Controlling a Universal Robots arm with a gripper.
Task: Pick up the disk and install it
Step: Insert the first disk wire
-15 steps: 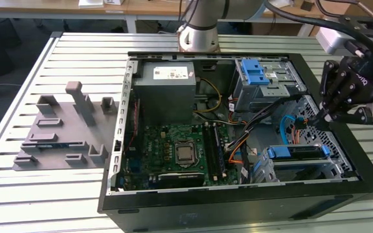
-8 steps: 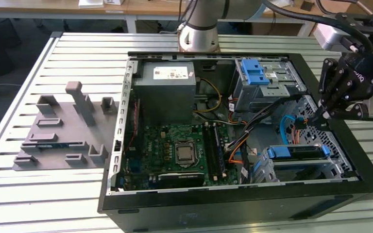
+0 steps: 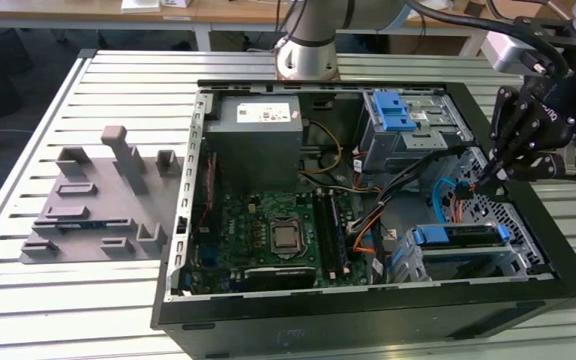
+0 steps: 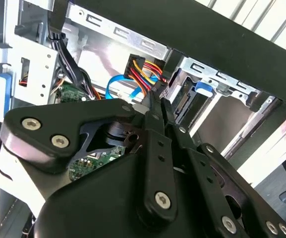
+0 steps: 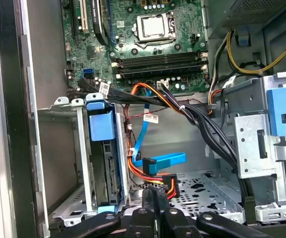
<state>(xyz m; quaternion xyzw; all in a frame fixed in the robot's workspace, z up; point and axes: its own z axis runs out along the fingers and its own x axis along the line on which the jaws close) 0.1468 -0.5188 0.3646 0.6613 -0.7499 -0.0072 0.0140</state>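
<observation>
pincer [image 3: 495, 174] closed, empty | disk [image 3: 455, 235] blue-bracketed, in metal cage

The disk [image 3: 458, 235] sits edge-up in a metal drive cage, blue bracket showing, at about four o'clock in the exterior view.

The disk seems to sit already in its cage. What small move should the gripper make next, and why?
Probably open the fingers slightly. In the first wrist view the gripper is shut on nothing, its tips right beside the loose black connector with red, yellow and black wires, while the silver disk in its blue plastic bracket already stands in the metal drive cage.
</observation>
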